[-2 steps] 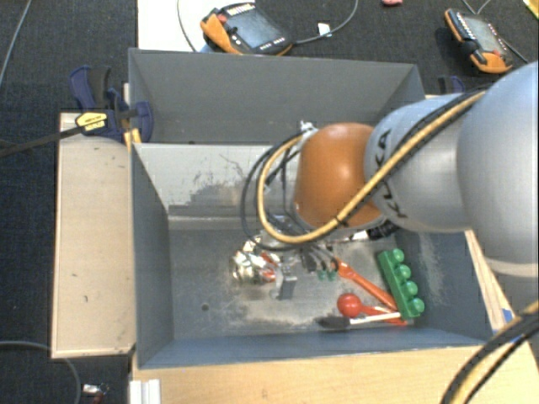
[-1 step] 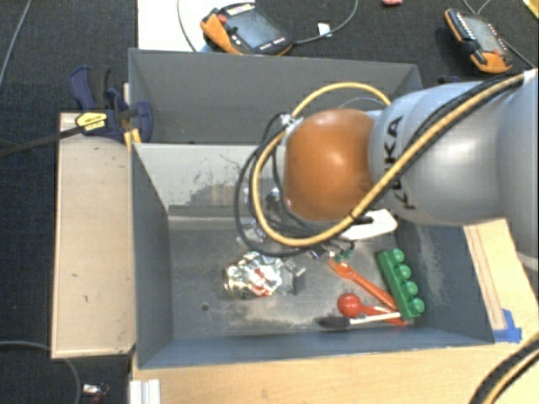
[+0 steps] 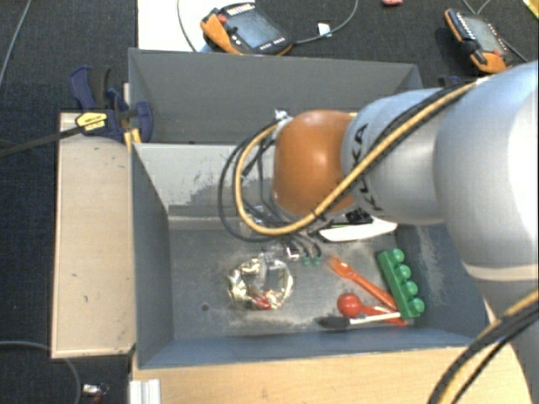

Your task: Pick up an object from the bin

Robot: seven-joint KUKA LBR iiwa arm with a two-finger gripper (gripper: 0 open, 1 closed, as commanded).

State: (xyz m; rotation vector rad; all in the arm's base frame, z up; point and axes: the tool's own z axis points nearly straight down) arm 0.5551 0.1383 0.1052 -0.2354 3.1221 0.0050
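Directly beneath my end effector point(image 3: 276, 266), well left of the green studded bar point(image 3: 400, 283), lies a crumpled silvery wad point(image 3: 249, 286); whether I am open or closed I cannot tell.

A crumpled, shiny silver wrapper point(image 3: 259, 284) lies bunched in a loose ball, foil-like, with flecks of red at its lower edge. It sits on the grey bin point(image 3: 194, 310) floor, left of the middle, touching no wall.

Bright, even light; the arm point(image 3: 438, 158) shades the bin point(image 3: 198, 268) floor, and the crumpled foil point(image 3: 259, 283) glints.
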